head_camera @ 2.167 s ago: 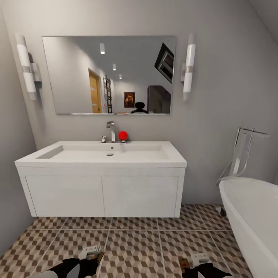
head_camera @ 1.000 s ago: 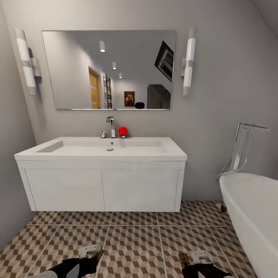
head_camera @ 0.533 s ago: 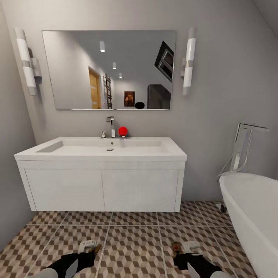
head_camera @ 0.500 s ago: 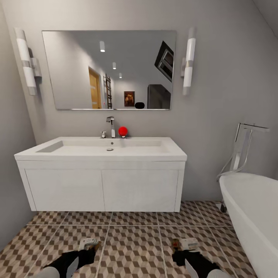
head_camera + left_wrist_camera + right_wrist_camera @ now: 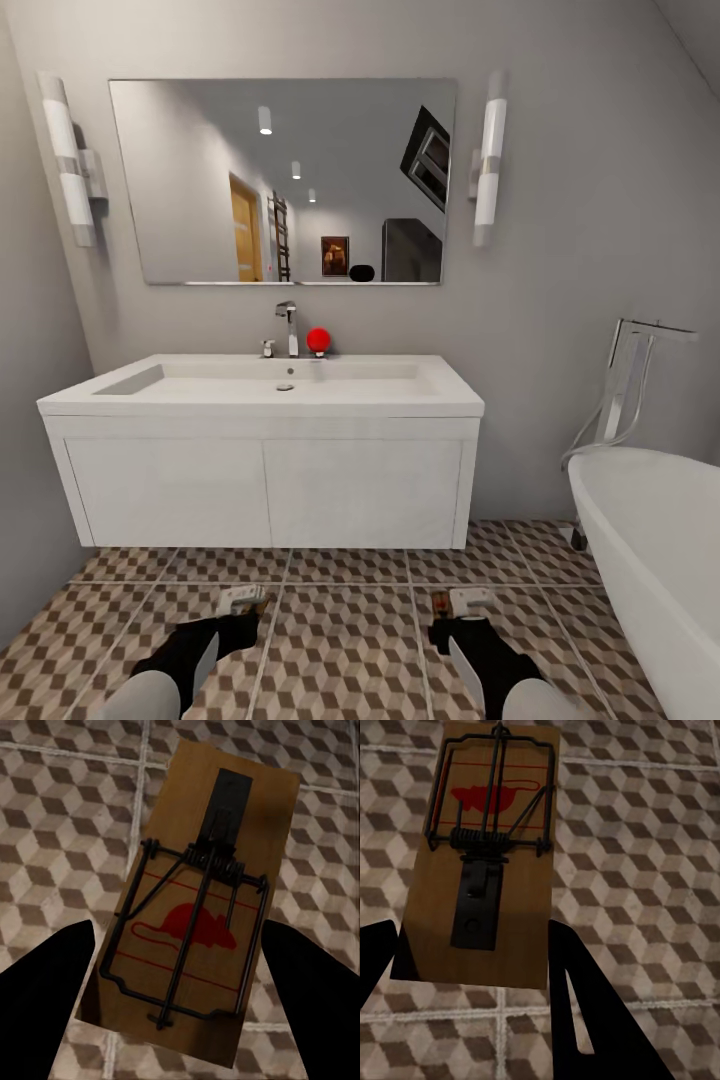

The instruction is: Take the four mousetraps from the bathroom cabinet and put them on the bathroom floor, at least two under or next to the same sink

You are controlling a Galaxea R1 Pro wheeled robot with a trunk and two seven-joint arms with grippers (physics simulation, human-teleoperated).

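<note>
Each gripper clamps one mousetrap: left gripper [image 5: 237, 612] on left mousetrap [image 5: 196, 907], right gripper [image 5: 456, 612] on right mousetrap [image 5: 484, 851]. Both hang low over bathroom floor [image 5: 345, 640], near sink [image 5: 262, 392], presumably for set-down beside it.

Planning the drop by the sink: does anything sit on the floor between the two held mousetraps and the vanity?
Nothing visible does. The left mousetrap and right mousetrap hang over bare floor, and the tiles run unbroken up to the sink.
</note>
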